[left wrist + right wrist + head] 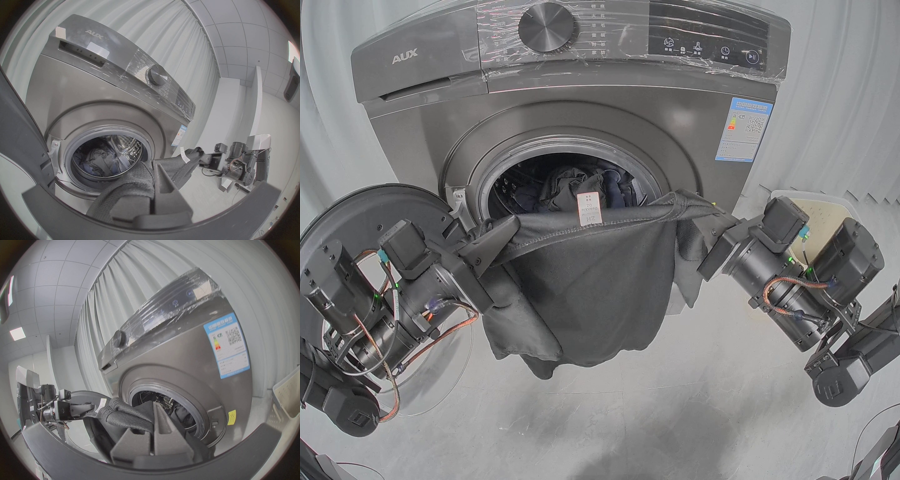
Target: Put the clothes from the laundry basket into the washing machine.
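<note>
A dark garment hangs stretched between the two arms, right in front of the round opening of the washing machine. Its upper edge runs nearly level across the lower part of the opening, and the rest drapes down above the pale floor without touching it. The left gripper is clenched on one end of that upper edge, with cloth bunched between its fingers in the left wrist view. The right gripper is clenched on the other end, and a fold of fabric spills over it. A white tag sits on the garment's top edge, near the middle. Inside the drum lies a heap of dark clothes, behind the held garment and apart from it. The machine's door stands swung wide open on the robot's left, behind the left arm. The laundry basket, pale with a perforated wall, stands on the floor by the machine's right side, partly hidden by the right arm
</note>
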Tool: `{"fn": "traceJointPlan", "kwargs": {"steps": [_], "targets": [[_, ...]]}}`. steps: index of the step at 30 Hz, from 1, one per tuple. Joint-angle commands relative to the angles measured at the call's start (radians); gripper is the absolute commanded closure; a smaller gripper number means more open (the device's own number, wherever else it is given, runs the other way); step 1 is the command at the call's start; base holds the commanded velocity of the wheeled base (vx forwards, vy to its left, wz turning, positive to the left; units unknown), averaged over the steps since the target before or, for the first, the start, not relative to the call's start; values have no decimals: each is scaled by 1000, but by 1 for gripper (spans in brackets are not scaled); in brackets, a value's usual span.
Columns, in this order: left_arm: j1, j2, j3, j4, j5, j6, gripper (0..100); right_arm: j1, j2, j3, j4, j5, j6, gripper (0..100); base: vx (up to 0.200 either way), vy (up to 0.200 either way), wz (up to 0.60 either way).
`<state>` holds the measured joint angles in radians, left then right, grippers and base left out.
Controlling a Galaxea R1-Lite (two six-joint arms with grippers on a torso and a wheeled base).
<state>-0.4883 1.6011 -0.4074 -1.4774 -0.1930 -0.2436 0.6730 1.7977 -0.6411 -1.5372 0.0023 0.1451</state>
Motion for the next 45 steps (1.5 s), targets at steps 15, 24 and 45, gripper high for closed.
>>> {"fn": "traceJointPlan", "kwargs": {"steps": [15,24,45], "targets": [[30,-6,-74,-9,40,0,100,2,-47,-49,0,-10,2,100,0,0,0],[16,-6,-100,-11,50,24,100,-3,-87,-37,3,-10,-6,100,0,0,0],[-38,5,-140,-7,67,26,100,-18,-112,3,11,-10,-15,100,0,0,0]]}}
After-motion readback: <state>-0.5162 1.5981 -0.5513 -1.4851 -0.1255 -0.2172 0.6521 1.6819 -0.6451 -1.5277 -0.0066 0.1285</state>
